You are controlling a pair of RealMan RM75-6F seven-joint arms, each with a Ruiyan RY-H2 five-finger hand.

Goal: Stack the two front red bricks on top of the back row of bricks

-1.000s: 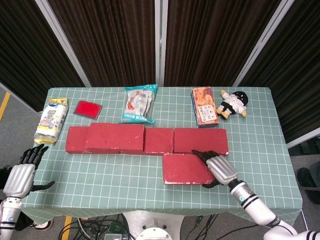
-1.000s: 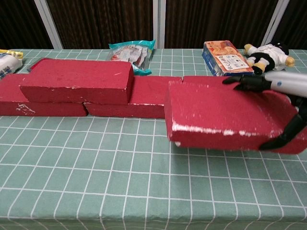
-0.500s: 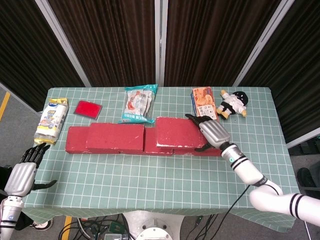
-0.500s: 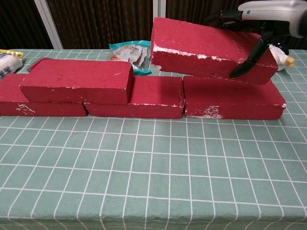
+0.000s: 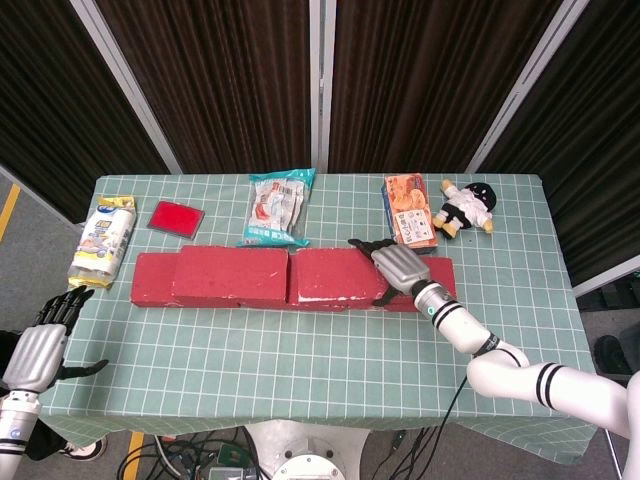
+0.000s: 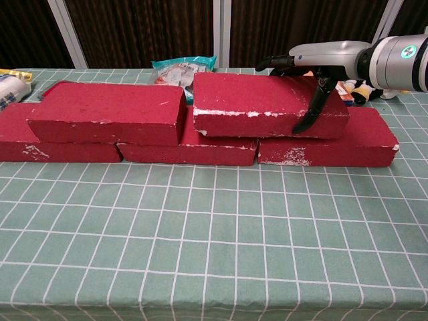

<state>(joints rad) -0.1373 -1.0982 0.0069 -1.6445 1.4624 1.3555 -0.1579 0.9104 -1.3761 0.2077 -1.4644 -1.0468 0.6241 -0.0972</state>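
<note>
Three red bricks form the back row (image 5: 425,283) (image 6: 334,144) across the green checked table. One red brick (image 5: 230,275) (image 6: 107,114) lies on top of that row at the left. A second red brick (image 5: 335,275) (image 6: 261,103) is held just above the row's middle and right bricks, just right of the first. My right hand (image 5: 397,268) (image 6: 314,73) grips its right end, thumb down the front face and fingers over the back. My left hand (image 5: 40,345) hangs off the table's front left corner, fingers spread, holding nothing.
Behind the row lie a snack bag (image 5: 278,208), an orange box (image 5: 407,212) and a small doll (image 5: 466,208). A flat red square (image 5: 176,217) and a white packet (image 5: 103,240) sit at the back left.
My right hand lifted the brick from the table's front, carried it back and left, and is lowering it towards the back row. The left hand barely moved.
</note>
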